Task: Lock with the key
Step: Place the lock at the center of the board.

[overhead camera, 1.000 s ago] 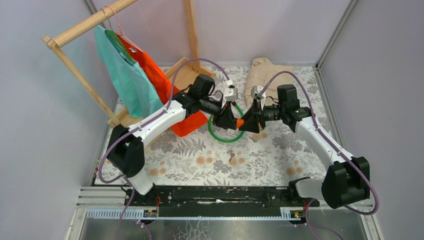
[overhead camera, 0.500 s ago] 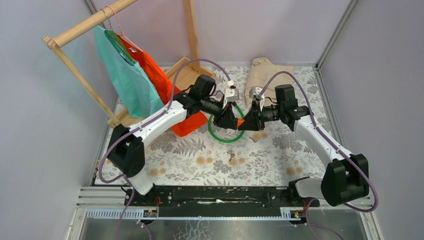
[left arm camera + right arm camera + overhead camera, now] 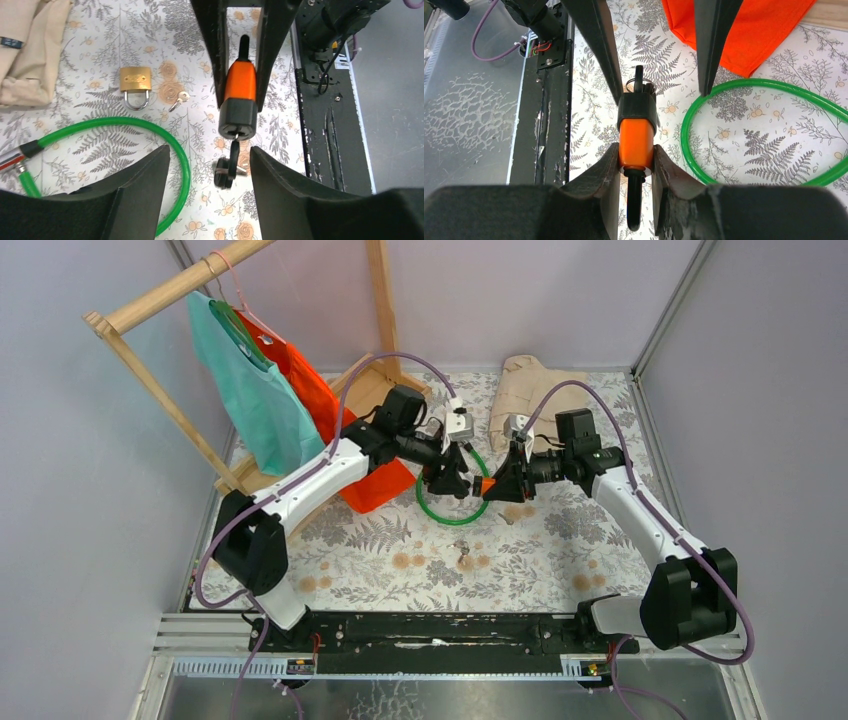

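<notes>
**Left wrist view: right gripper [image 3: 636, 150] held orange-and-black plastic lock body [image 3: 239, 95]**

The lock body hung in the air at the edge of the green cable loop [image 3: 125, 122], squeezed between the right jaws. A black-headed key [image 3: 229, 167] dangled from its black end. The left gripper [image 3: 209, 152] stood with jaws spread wide astride the key, gripping nothing. A brass padlock [image 3: 135, 82] lay just outside the loop.

Orange lock [image 3: 239, 95] with key [image 3: 229, 167] beyond spread jaws
</notes>
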